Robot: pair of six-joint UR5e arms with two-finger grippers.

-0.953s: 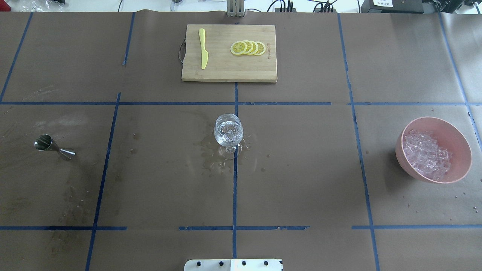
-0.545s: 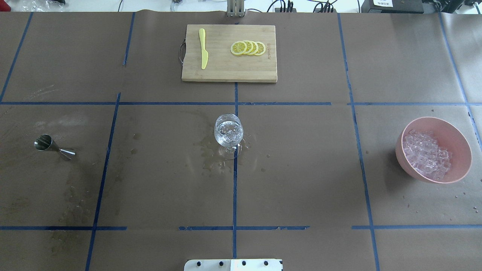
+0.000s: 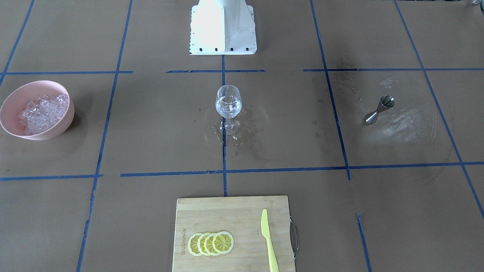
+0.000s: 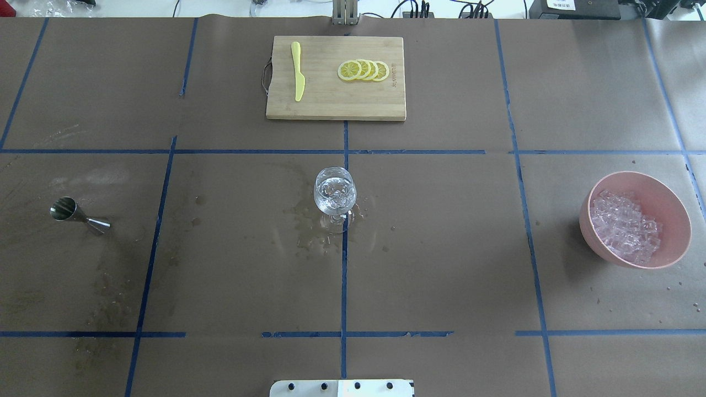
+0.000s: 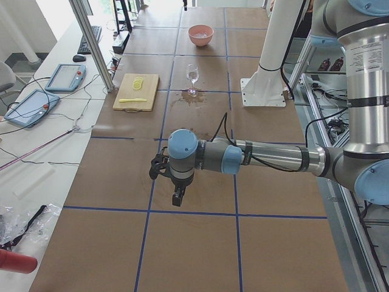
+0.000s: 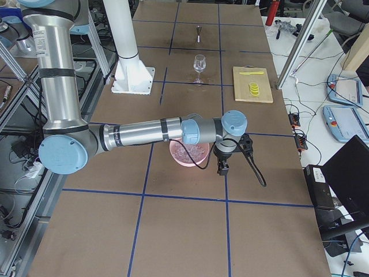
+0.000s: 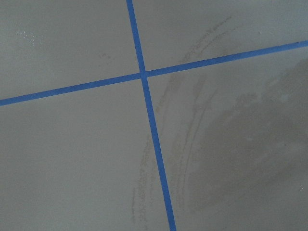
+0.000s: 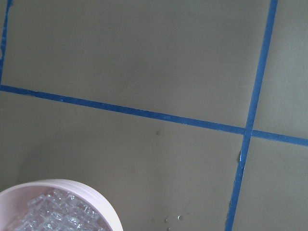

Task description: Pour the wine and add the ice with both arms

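A wine glass (image 4: 335, 193) stands upright at the table's middle and holds clear ice chunks and clear wine (image 3: 228, 104). A pink bowl (image 4: 670, 212) of ice (image 4: 626, 226) sits at the right. A steel jigger (image 4: 80, 214) stands at the left. Neither gripper shows in the overhead or front views. My left gripper (image 5: 177, 199) hangs over bare paper toward the table's left end in the exterior left view. My right gripper (image 6: 221, 168) hangs just beside the bowl (image 6: 184, 154) in the exterior right view. I cannot tell whether either is open or shut. The bowl's rim (image 8: 96, 192) shows in the right wrist view.
A bamboo cutting board (image 4: 336, 105) at the far middle carries lemon slices (image 4: 364, 70) and a yellow knife (image 4: 298, 71). Wet spots (image 4: 311, 231) surround the glass foot. The white pedestal base (image 3: 223, 26) stands at the near edge.
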